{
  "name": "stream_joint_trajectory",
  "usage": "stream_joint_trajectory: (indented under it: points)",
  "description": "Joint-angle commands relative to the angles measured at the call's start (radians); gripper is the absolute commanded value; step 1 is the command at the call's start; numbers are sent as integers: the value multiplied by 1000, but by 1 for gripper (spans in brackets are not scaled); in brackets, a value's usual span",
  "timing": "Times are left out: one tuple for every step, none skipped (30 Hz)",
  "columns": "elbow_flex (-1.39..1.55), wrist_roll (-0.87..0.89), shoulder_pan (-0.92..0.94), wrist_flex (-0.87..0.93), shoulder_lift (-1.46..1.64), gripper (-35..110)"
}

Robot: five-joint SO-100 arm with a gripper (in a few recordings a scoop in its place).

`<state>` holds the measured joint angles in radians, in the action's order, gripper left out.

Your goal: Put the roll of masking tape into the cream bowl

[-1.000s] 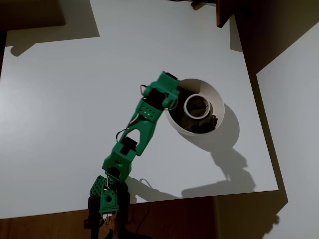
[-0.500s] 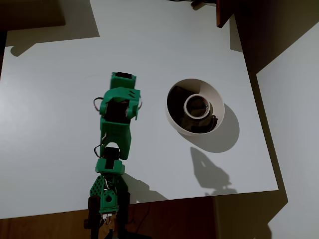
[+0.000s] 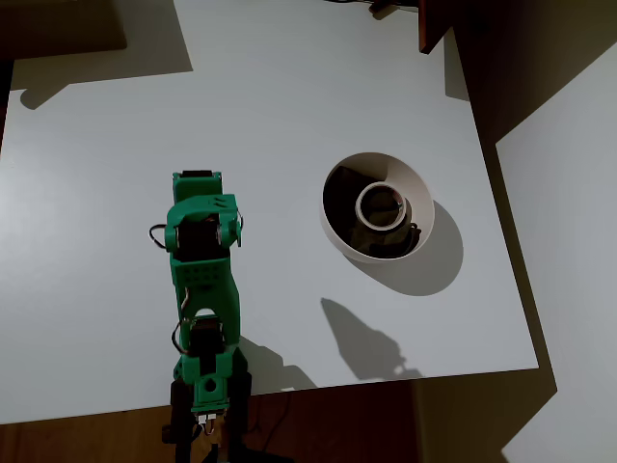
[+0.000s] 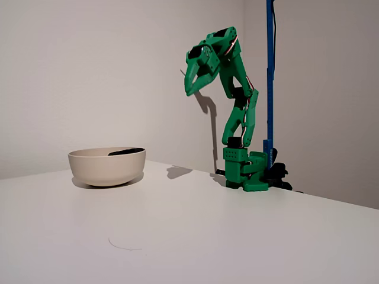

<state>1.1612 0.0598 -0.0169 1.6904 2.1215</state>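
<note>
The roll of masking tape [image 3: 384, 205] lies flat inside the cream bowl [image 3: 421, 197], a pale ring with a brownish core, seen in the overhead view. In the fixed view the cream bowl [image 4: 106, 167] stands at the left on the table and its wall hides the tape. The green arm is folded back over its base. My gripper [image 3: 196, 179] is well to the left of the bowl in the overhead view. In the fixed view my gripper [image 4: 192, 87] hangs high above the table, pointing down, its jaws shut with nothing between them.
The white table [image 3: 116, 145] ends in a front edge near the arm's base [image 3: 205, 391]. A blue pole [image 4: 270, 77] stands behind the base. A dark brown object [image 3: 434, 24] sits at the table's back right corner.
The arm has pulled back from over the bowl and swung left toward its base, folding up. The tape ring stays lying in the bowl.
</note>
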Motion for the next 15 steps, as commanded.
stream_joint_trajectory:
  points:
    - [199, 0, -20, -74, 173, -8]
    - [247, -2, -20, -91, 196, -8]
    - [290, -2, -20, -104, 219, -8]
    - [334, -2, -20, -120, 241, -8]
    - [379, -2, -20, -135, 264, -8]
    - [428, -2, -21, -152, 288, -8]
    - [479, -3, -23, -173, 314, -8]
    - [534, -6, -26, -198, 339, -8]
    - [589, -9, -26, -222, 364, -8]
    - [640, -12, -26, -242, 382, -8]
    - [686, -12, -25, -261, 399, -8]
    - [732, -15, -23, -278, 414, -8]
    - [779, -18, -21, -296, 434, -8]
    - [825, -20, -21, -316, 457, -8]
    - [873, -23, -21, -337, 480, -8]
